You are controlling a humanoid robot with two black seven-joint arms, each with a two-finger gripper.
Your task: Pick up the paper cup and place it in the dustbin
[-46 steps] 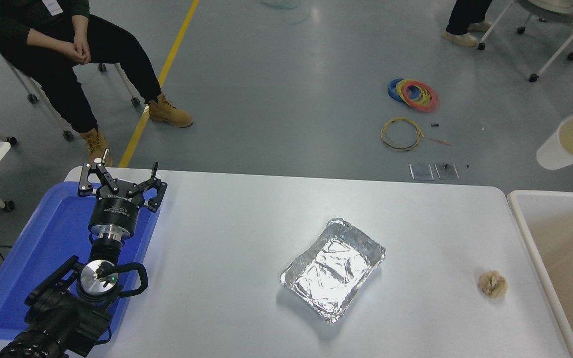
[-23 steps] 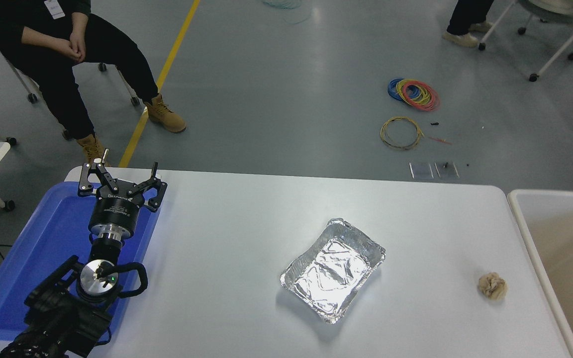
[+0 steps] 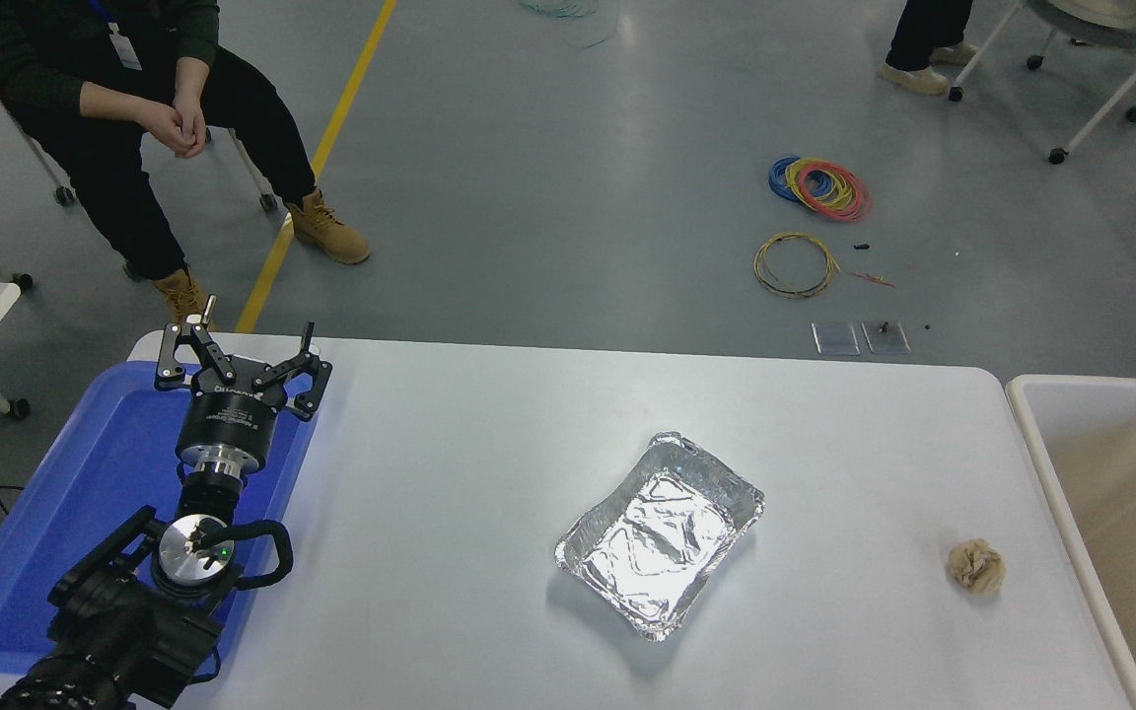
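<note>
Left tool (image 3: 238, 347) gaping, empty, over blue tray (image 3: 85, 493) — white table (image 3: 469, 473), grey floor (image 3: 568, 177) beyond.

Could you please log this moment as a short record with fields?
left end effector: open, parked over the blue tray
right end effector: not in view
paper cup: not in view
dustbin: at the table's right edge
foil tray: mid-table, empty
paper ball: on the table, near the dustbin
person: seated beyond the table's far left
</note>
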